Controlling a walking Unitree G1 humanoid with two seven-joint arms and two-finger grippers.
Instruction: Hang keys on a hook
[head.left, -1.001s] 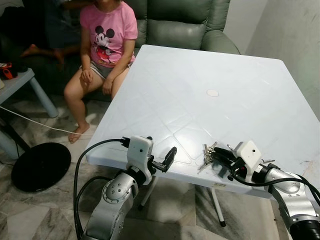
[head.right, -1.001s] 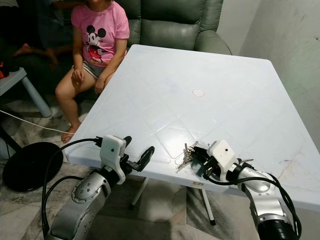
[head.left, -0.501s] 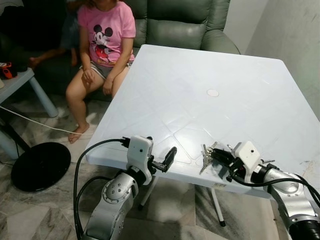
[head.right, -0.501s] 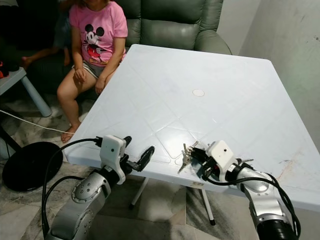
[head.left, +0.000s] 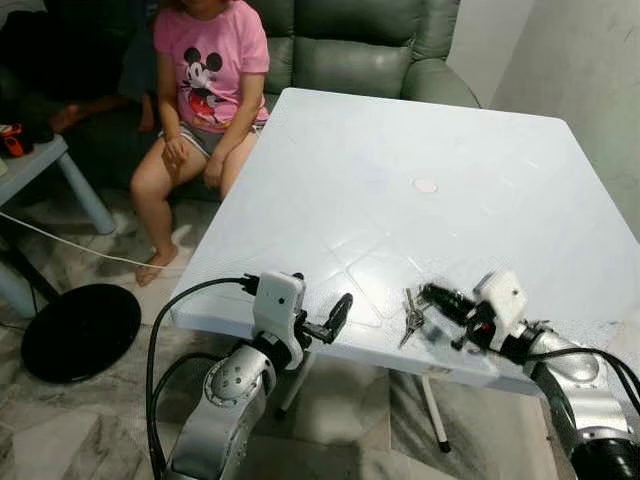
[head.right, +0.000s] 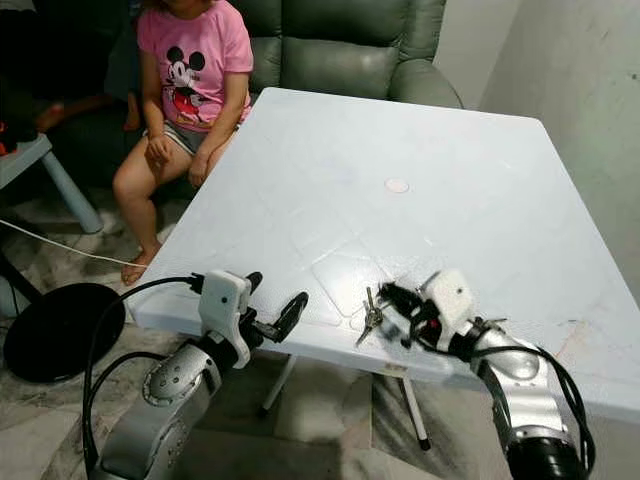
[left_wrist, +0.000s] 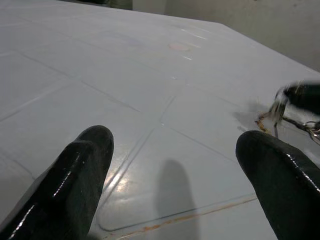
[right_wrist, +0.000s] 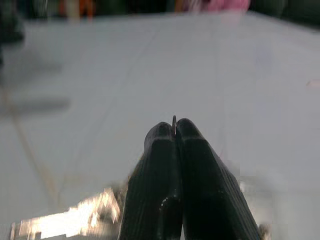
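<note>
Even indoor light glares softly off the white table (head.left: 400, 160); the right wrist view is motion-blurred.

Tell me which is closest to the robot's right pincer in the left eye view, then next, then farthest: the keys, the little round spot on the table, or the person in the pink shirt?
From the right pincer:
1. Keys, lying right at its tip near the table's front edge.
2. Round spot, farther back, mid-table.
3. Person, farthest, seated past the table's far left corner.
</note>
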